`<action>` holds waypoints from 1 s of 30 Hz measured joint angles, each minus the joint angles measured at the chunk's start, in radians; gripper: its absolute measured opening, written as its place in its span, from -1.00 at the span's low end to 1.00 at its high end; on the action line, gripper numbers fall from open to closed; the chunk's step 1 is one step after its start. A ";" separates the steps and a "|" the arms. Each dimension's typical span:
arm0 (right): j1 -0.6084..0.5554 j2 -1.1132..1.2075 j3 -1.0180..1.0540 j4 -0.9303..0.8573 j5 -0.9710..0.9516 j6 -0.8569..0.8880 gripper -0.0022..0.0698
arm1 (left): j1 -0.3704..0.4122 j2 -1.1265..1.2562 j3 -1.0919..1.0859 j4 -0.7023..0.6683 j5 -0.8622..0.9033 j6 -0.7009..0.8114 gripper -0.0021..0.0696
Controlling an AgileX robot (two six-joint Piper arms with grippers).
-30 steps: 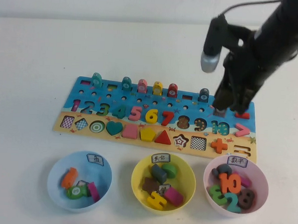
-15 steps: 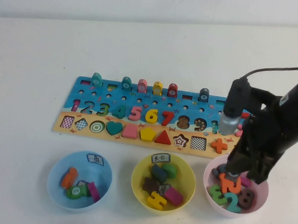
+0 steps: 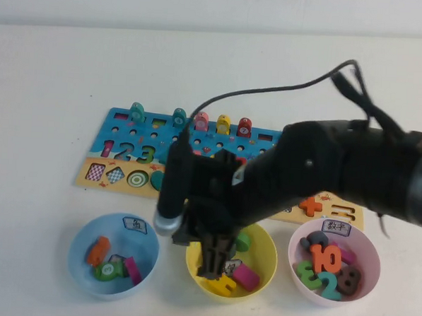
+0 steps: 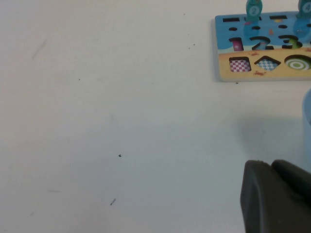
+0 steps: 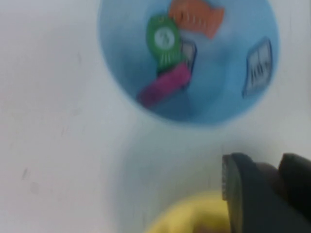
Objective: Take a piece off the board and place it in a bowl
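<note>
My right gripper (image 3: 215, 261) hangs over the left part of the yellow bowl, just right of the light blue bowl (image 3: 79, 244). In the right wrist view its fingers (image 5: 238, 194) are shut on a small dark brown piece (image 5: 267, 174), only partly visible. The blue bowl (image 5: 218, 92) with its white label (image 5: 257, 65) holds orange, green and magenta pieces. The board (image 3: 121, 118) lies behind; my right arm hides its middle and right part. My left gripper (image 4: 279, 194) is shut and empty over bare table, left of the board's end (image 4: 223, 34); it is outside the high view.
The yellow bowl (image 3: 268, 249) and the pink bowl (image 3: 372, 253) stand in a row to the right of the blue one, each holding several pieces. Upright fish pieces (image 3: 179, 117) stand along the board's far edge. The right arm's cable arcs above the board.
My right arm has swung from the board's right end, over the pink bowl, then left to the yellow bowl's left side. The left gripper shows no earlier frame.
</note>
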 joint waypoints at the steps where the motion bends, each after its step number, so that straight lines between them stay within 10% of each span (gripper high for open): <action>1: 0.009 0.046 -0.043 0.013 0.000 0.000 -0.68 | 0.000 0.000 0.000 0.000 0.000 0.000 -0.95; 10: 0.058 0.323 -0.371 0.081 0.050 0.032 -0.66 | 0.000 0.000 0.000 0.000 0.000 0.000 -0.95; 17: 0.061 0.381 -0.449 0.082 0.181 0.046 0.43 | 0.000 0.000 0.000 0.000 0.000 0.000 -0.95; 20: 0.061 0.374 -0.454 0.080 0.214 0.048 0.59 | 0.000 0.000 0.000 0.000 0.000 0.000 -0.95; 30: 0.062 0.177 -0.455 0.011 0.352 0.143 -0.89 | 0.000 0.000 0.000 0.000 0.000 0.000 -0.95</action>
